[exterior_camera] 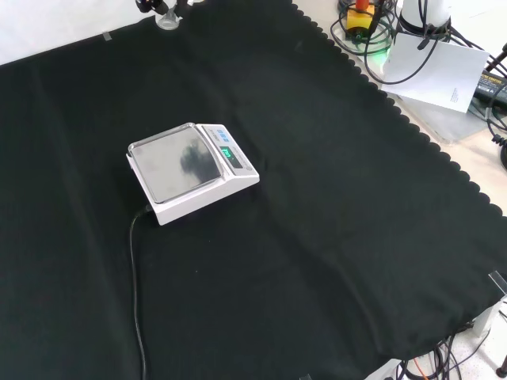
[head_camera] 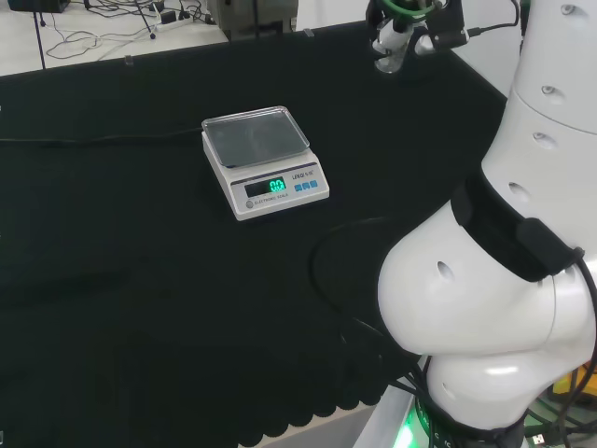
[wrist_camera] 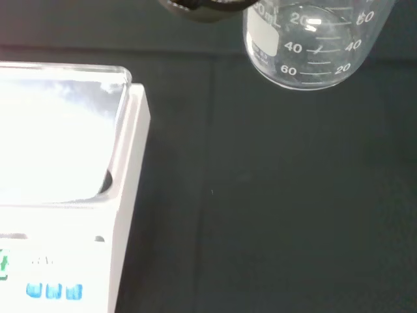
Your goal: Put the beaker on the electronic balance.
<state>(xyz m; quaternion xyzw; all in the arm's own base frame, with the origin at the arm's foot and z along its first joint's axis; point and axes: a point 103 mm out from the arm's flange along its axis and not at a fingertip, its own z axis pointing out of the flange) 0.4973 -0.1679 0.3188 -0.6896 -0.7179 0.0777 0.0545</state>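
- Beaker (wrist_camera: pixel 311 44): I'm seeing it close in the wrist view, clear glass with printed graduation marks, hanging above the black cloth (head_camera: pixel 112 280) and off to the side of the balance, not on it.
- In the head view the beaker (head_camera: pixel 387 62) is sitting up at about one o'clock from the electronic balance (head_camera: pixel 266 161), well apart from it, right under the hand (head_camera: pixel 410 23).
- The hand is carrying the beaker, but I cannot tell how its fingers are lying around the glass.
- In the front view the beaker (exterior_camera: pixel 167 17) is showing at the top edge, roughly twelve o'clock from the balance (exterior_camera: pixel 192 172).
- The balance's steel pan (head_camera: pixel 256 136) is lying bare, its green display glowing, a black cable (exterior_camera: pixel 136 285) trailing off toward six o'clock in the front view.
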